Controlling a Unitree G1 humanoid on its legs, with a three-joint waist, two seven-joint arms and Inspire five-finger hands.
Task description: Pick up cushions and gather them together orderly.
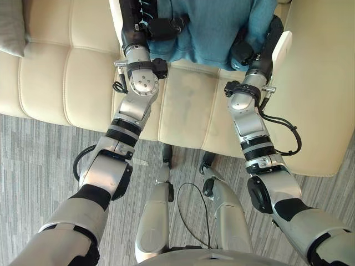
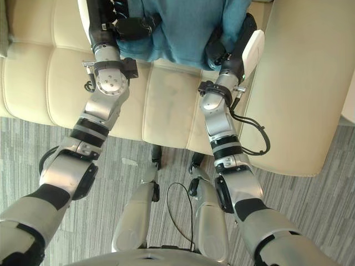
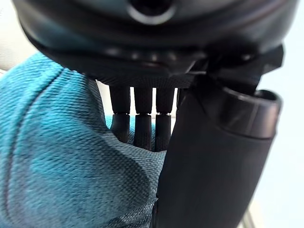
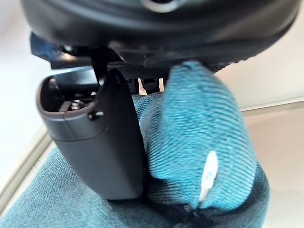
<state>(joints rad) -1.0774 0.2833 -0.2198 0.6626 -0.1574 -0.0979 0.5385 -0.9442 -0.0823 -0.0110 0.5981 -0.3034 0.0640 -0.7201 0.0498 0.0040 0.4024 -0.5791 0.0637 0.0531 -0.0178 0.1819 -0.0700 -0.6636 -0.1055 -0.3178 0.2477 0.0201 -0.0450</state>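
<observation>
Teal cushion hangs between the two hands over the rear half of the cream sofa seat, close to the broad armrest on the robot's right. Cannot tell whether its lower edge rests on the seat or clears it.

Left hand grips the cushion's left edge. In its wrist view the fingers run behind a fold of cloth and the thumb closes on the front, pinching the fabric. Right hand does the same on the right edge: thumb pressed in, cloth bulging past it, a white zip pull dangling just beside the grip.

A second, grey cushion lies at the sofa's far left corner, well apart from the teal one.

Judgement: the step in hand is setting the teal cushion down on the seat near the right armrest. Both pinches take only edge cloth, so the filling can sag and twist. Lower it level, with both hands at the same height, and set the teal cushion down square near the armrest rather than dropping it. Release only once it sits flat.
</observation>
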